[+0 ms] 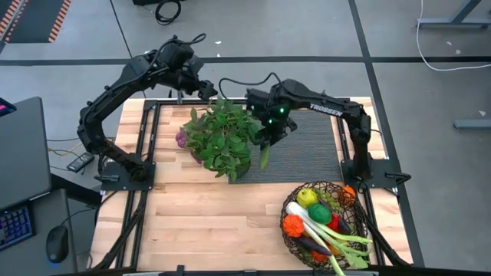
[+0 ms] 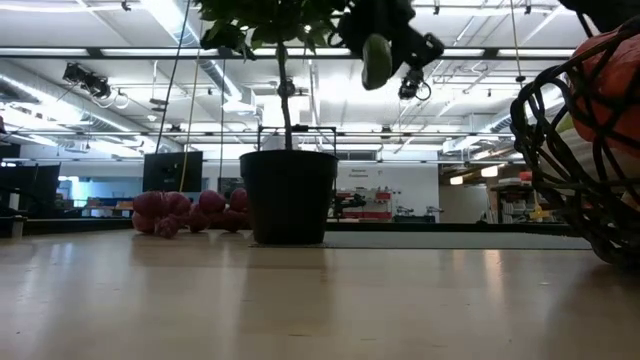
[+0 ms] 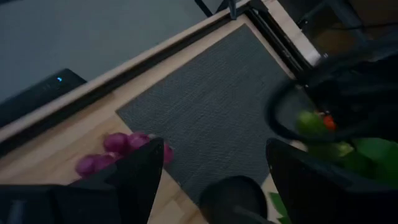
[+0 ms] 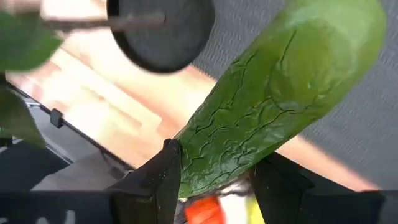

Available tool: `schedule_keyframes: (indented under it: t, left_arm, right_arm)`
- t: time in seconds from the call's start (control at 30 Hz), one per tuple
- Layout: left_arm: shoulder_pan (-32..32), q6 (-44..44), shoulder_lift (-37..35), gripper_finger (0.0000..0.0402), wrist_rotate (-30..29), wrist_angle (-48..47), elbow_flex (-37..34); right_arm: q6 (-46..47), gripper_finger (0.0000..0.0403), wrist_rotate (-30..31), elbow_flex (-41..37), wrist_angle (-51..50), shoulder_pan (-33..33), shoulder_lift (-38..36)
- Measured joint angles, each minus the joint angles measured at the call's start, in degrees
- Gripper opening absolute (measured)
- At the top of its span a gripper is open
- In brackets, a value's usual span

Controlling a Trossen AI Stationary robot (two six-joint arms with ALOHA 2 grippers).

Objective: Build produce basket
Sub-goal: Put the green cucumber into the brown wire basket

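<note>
My right gripper (image 1: pixel 268 138) is shut on a green cucumber (image 4: pixel 280 93) and hangs high over the black ribbed mat (image 1: pixel 307 146), just right of the leafy potted plant (image 1: pixel 222 138). In the low view the cucumber (image 2: pixel 377 60) dangles well above the table. The dark wire basket (image 1: pixel 326 222) sits at the near right on the wood, holding a lemon, a lime, a leek, orange tomatoes and more produce. Red onions (image 1: pixel 182 138) lie on the table left of the plant. My left gripper (image 1: pixel 209 90) is open in the air over the far edge, behind the plant. My right gripper pinches the cucumber between its two fingers near one end (image 4: pixel 205 171). The fingers (image 4: pixel 165 177) slant downward from above. The cucumber's long free part reaches out beyond the fingertips and hangs below them, lifted clear of mat and table.
The plant's black pot (image 2: pixel 290 195) stands between the onions (image 2: pixel 185 212) and the mat. The basket's wire wall (image 2: pixel 580 140) is close at the near right. Bare wood table (image 1: pixel 207 222) spreads across the near left and middle.
</note>
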Motion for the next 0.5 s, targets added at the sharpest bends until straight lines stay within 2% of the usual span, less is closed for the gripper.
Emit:
schedule_keyframes:
  t: [0.33, 0.5]
  left_arm:
    - [4.04, 4.9, 0.01, 0.0288, 0.07, -3.03, 0.02]
    - [4.32, 6.97, -0.2, 0.0288, 0.03, -2.67, 0.02]
  right_arm:
    - [19.32, 0.0178, 3.47, -0.98, 0.0, 12.33, -0.02]
    - [25.72, 0.0178, 10.55, -3.29, -0.1, 15.73, -1.67]
